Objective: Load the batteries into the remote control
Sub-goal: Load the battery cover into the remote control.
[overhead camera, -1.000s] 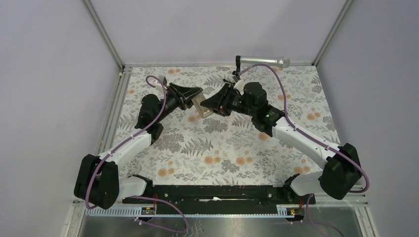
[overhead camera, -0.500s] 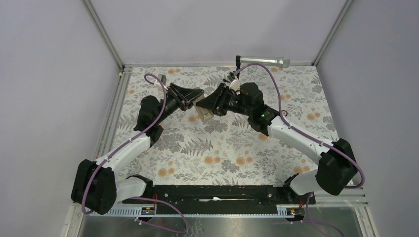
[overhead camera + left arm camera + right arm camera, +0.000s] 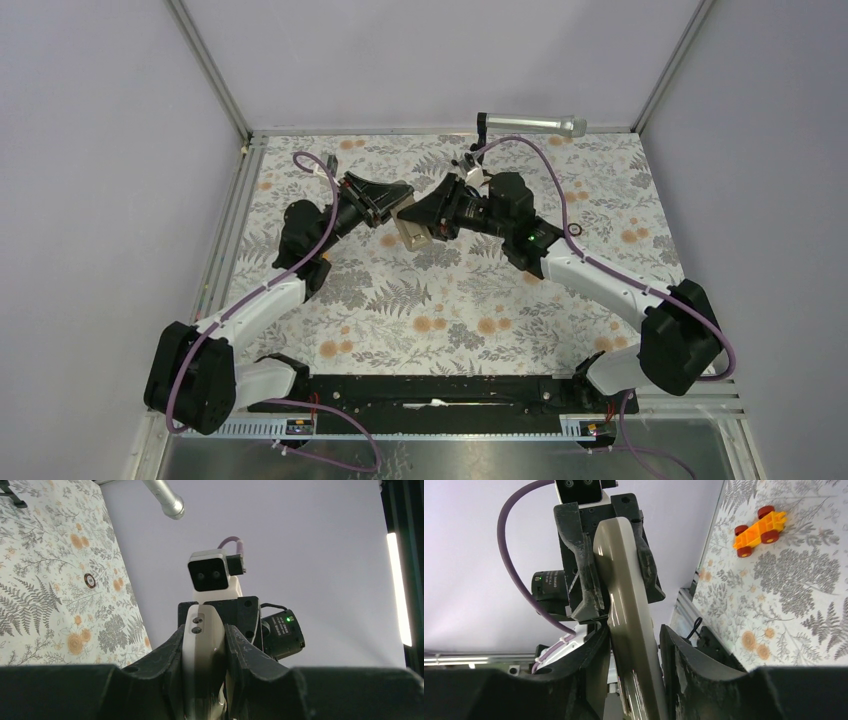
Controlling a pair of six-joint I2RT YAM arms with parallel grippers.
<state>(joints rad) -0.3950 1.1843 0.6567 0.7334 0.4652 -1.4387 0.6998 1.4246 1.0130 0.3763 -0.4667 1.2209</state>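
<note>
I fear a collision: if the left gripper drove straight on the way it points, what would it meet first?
Likely the right gripper, facing it head-on around the far end of the held remote control.

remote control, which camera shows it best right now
Right wrist: the remote control runs long and edge-on through the frame. Left wrist shows only a short pale end of it; top external shows just a small tan patch.

Remote control (image 3: 412, 232): slim pale oblong with a glossy edge and a tan face, hanging tilted above the table (image 3: 450, 310). Left gripper (image 3: 392, 207) is clamping one end. The other end is sitting between the right gripper's (image 3: 428, 222) fingers.
</note>
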